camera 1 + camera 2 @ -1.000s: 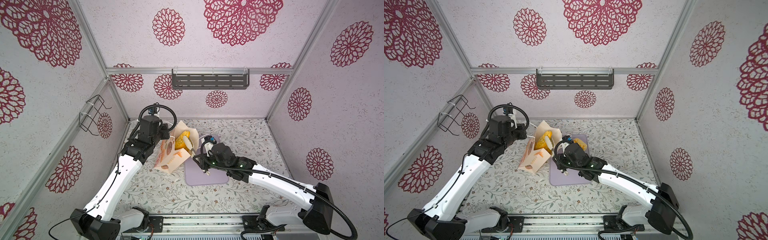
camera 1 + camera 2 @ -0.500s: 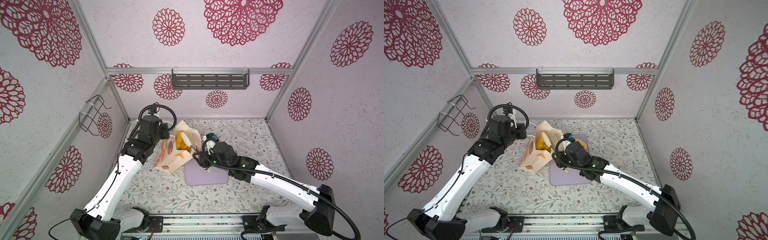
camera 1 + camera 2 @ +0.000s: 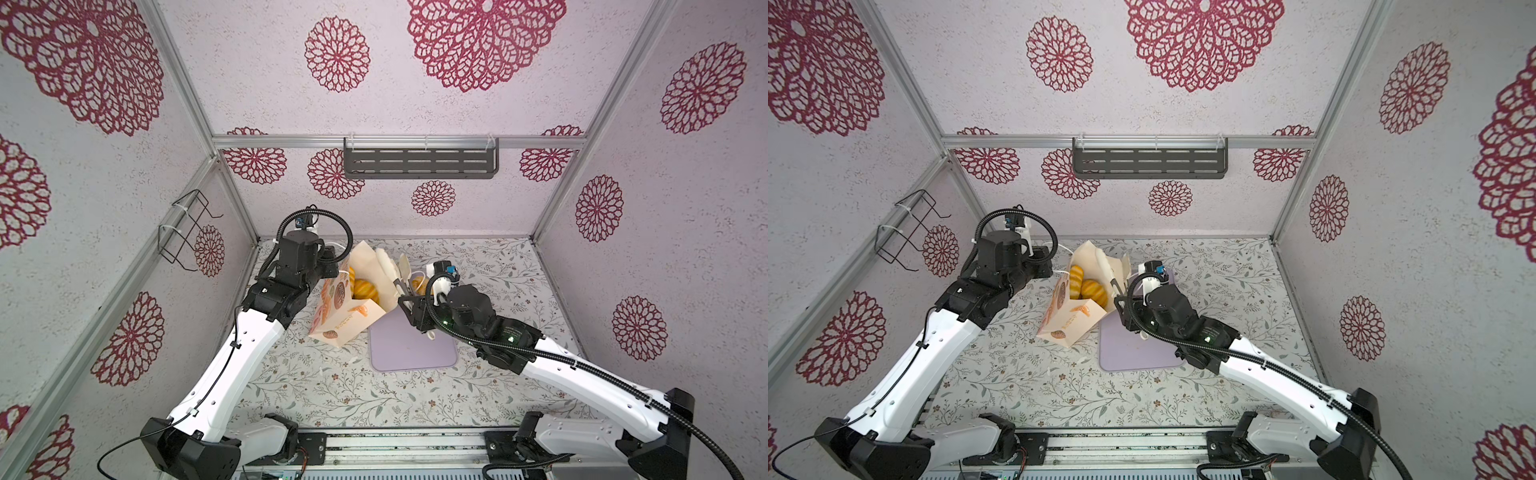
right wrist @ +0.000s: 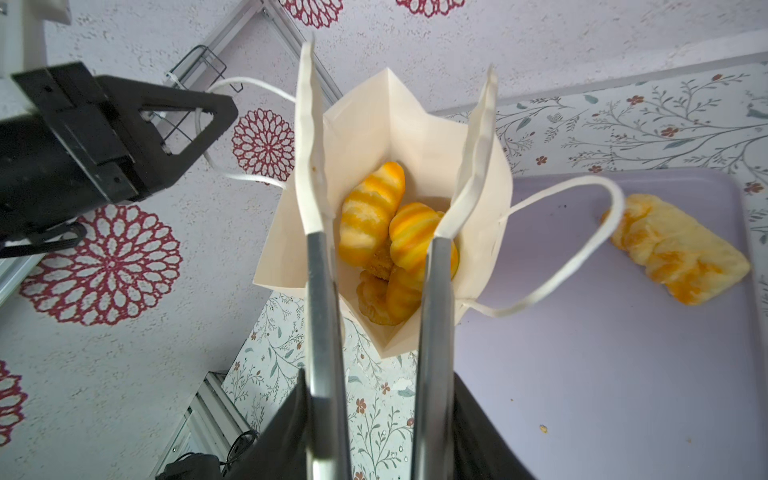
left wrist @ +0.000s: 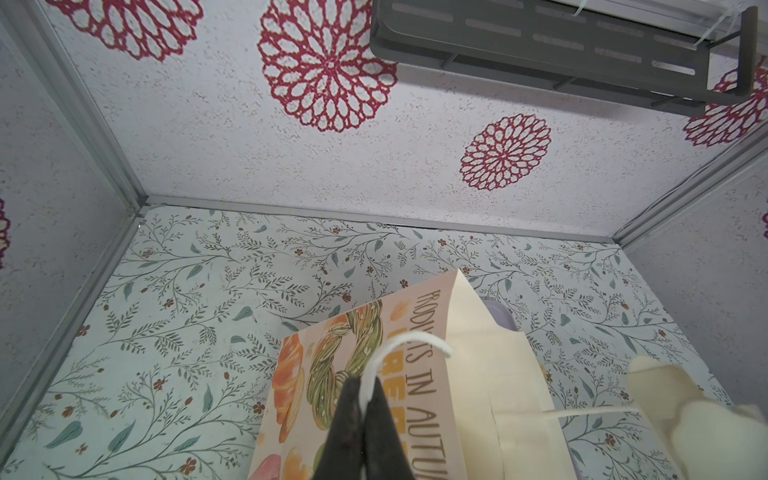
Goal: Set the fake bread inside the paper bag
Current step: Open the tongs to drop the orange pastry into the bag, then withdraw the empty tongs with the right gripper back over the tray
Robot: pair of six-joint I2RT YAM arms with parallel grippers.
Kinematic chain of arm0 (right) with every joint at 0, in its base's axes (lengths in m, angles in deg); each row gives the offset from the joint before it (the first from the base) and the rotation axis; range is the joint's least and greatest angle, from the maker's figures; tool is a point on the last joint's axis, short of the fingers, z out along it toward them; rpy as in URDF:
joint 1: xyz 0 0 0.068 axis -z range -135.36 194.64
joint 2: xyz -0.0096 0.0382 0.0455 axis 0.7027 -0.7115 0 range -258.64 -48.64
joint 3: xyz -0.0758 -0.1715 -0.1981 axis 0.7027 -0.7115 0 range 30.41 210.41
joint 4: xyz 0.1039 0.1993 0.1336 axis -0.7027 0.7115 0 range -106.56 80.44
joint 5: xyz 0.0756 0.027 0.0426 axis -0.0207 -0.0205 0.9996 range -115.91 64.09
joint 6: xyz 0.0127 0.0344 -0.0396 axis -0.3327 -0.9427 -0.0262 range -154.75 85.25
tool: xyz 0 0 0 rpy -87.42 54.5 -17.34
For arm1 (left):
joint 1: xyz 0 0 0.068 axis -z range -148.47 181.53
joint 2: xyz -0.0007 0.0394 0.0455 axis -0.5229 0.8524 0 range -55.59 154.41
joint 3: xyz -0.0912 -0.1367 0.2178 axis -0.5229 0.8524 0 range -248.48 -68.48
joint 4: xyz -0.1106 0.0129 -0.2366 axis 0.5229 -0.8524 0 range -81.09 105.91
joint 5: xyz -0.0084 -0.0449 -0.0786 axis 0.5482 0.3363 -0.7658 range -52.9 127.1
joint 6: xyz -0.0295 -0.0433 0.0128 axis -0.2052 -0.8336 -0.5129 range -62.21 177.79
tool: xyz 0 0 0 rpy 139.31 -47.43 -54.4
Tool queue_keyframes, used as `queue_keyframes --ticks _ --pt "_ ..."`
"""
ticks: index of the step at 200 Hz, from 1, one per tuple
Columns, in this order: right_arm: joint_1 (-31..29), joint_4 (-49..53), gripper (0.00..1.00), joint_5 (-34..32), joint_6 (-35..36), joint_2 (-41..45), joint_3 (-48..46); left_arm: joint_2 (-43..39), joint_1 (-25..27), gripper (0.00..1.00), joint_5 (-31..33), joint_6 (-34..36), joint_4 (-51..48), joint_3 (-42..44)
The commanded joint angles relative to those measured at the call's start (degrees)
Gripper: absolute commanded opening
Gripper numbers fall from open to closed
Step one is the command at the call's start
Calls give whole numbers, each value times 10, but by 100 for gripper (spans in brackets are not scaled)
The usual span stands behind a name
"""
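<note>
Paper bag (image 3: 345,322) stands open on the flowered table (image 3: 316,386). It leans, just beside the left edge of the purple tray (image 3: 411,351). Both top views agree.

Left gripper (image 5: 362,386): fingers pinched tight together on one white cord handle (image 5: 409,344) of the bag. The cord loops out above the fingertips. Second handle (image 4: 582,249) hangs loose over the tray.

Right gripper (image 4: 380,432): fingers clamped on the outside of a pair of metal tongs (image 4: 322,291), holding them. The tong arms stand a narrow gap apart, with the cream tips (image 4: 309,137) beside the bag's right rim. The tips hold nothing.

Bread: orange-and-yellow striped rolls (image 4: 370,212) lie piled in the bottom of the bag. There are at least four. They overlap, so the exact count cannot be told from the right wrist view. One flat twisted piece (image 4: 681,253) lies on the tray, outside the bag and well apart from the tongs. In both top views it is mostly hidden behind the right arm.
</note>
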Motion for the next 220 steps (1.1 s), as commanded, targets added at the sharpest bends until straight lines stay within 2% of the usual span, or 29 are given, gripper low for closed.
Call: queue_keyframes --ticks 1,19,55,77,185,220 --pt "15 9 47 -49 -6 42 6 -2 -5 0 8 6 5 3" --pt "37 40 47 -58 -22 61 -2 -3 -6 0 8 5 5 3" --pt "109 50 47 3 -58 92 -37 -3 -6 0 8 6 4 2" --pt "128 66 47 7 -57 97 -42 -2 -6 0 8 5 3 3" --pt "198 181 48 58 11 38 26 -11 -6 0 8 6 4 1" --pt "216 226 52 57 49 8 53 -13 -7 0 8 6 5 3"
